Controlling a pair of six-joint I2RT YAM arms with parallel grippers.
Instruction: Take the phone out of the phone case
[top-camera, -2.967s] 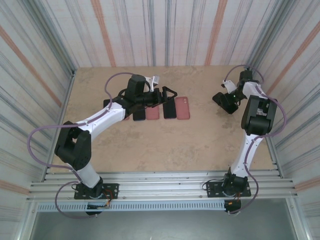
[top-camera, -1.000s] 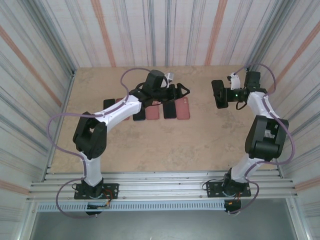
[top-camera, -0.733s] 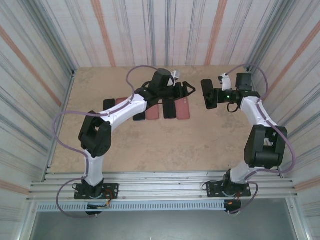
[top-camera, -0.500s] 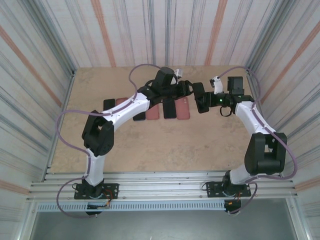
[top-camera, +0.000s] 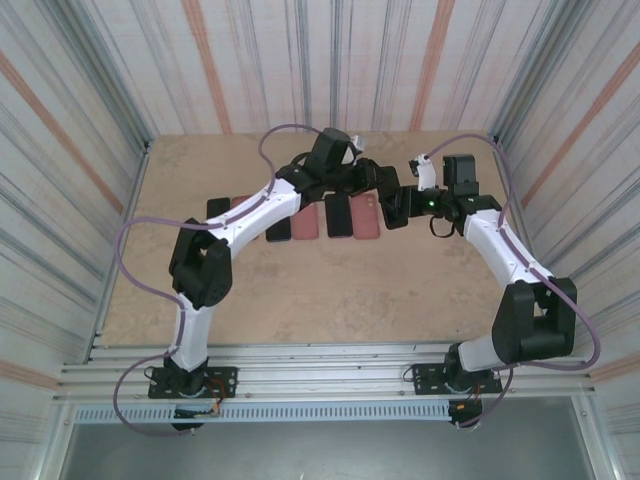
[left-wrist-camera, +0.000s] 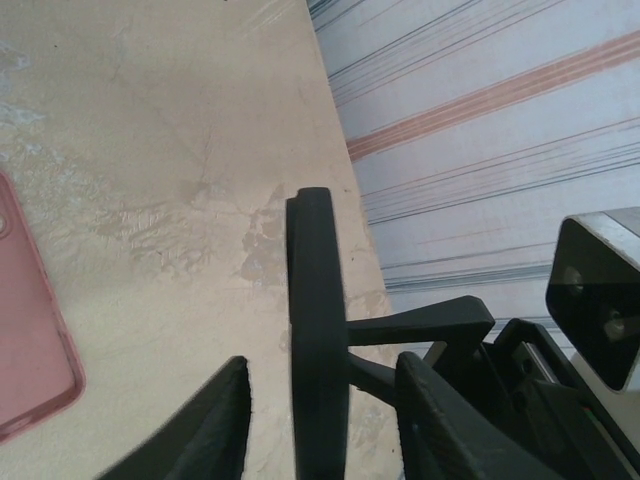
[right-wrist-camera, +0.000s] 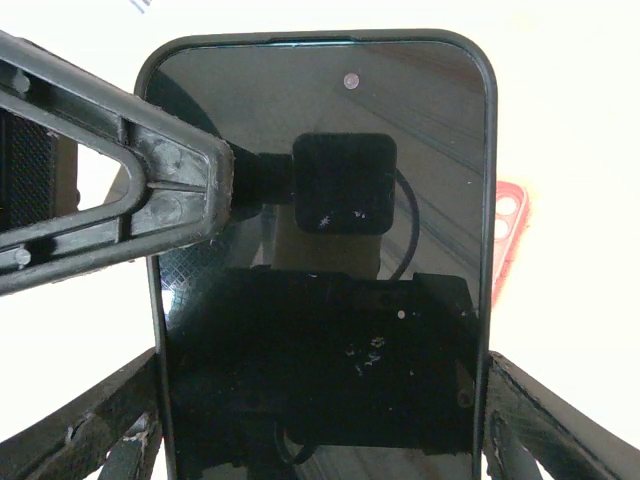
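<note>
**A:** Right wrist camera first: what has the right gripper (right-wrist-camera: 320, 430) got?

**B:** Its two fingers (right-wrist-camera: 95, 425) sit against the long sides of the phone (right-wrist-camera: 320, 270), screen toward the lens, so it has it gripped, with the dark phone case (right-wrist-camera: 487, 180) on as a rim all round. It's up off the table (top-camera: 300, 290), just beside the end of the row of spare phones (top-camera: 339, 215) and pink cases (top-camera: 367, 220).

**A:** And the left gripper (left-wrist-camera: 320, 372)?

**B:** Straddling that phone edge-on, jaws part-way apart. Its own wrist camera shows table between one finger (left-wrist-camera: 215, 425) and the phone. Across the screen the other finger stands clear of the glass too.

**A:** Which step, then?

**B:** Setting up the pull, I'd judge: phone and case aren't parted yet.

**A:** Next?

**B:** The left jaws must pinch firmly, then work the phone out at one corner while the right holds the case fast.
</note>
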